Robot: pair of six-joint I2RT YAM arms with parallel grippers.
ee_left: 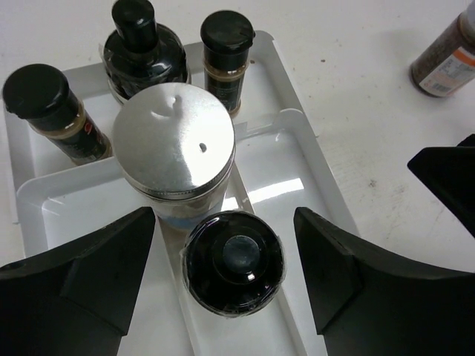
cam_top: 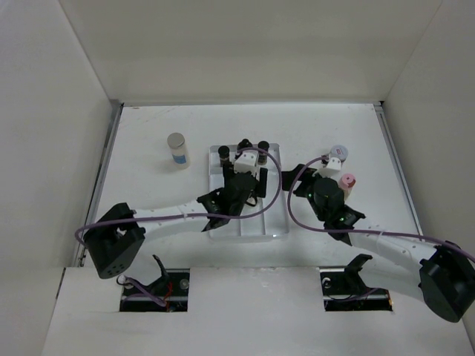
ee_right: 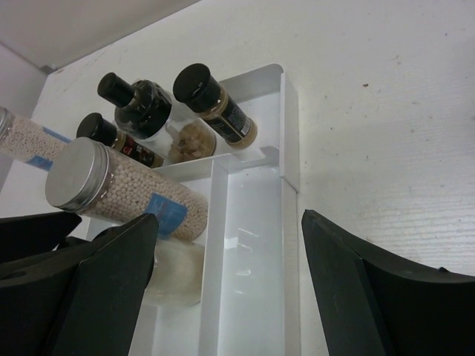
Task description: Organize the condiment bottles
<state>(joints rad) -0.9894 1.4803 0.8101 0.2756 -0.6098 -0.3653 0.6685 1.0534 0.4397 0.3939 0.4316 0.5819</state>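
Left gripper (ee_left: 224,216) is spread wide over the white tray (ee_left: 282,159), flanking a black-capped bottle (ee_left: 234,263) without contact (silver-capped jar (ee_left: 174,141) just beyond). Right gripper (ee_right: 230,216) is likewise wide and empty; three dark bottles (ee_left: 141,52) stand in the tray's far compartment.

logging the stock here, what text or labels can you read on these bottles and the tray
No text is readable.
Left black-capped bottle: label with a red patch, blurred.
Bottle outside the tray: white and orange label, blurred.
Silver-capped bottle: blue label, no legible print.
White tray: no marking seen.
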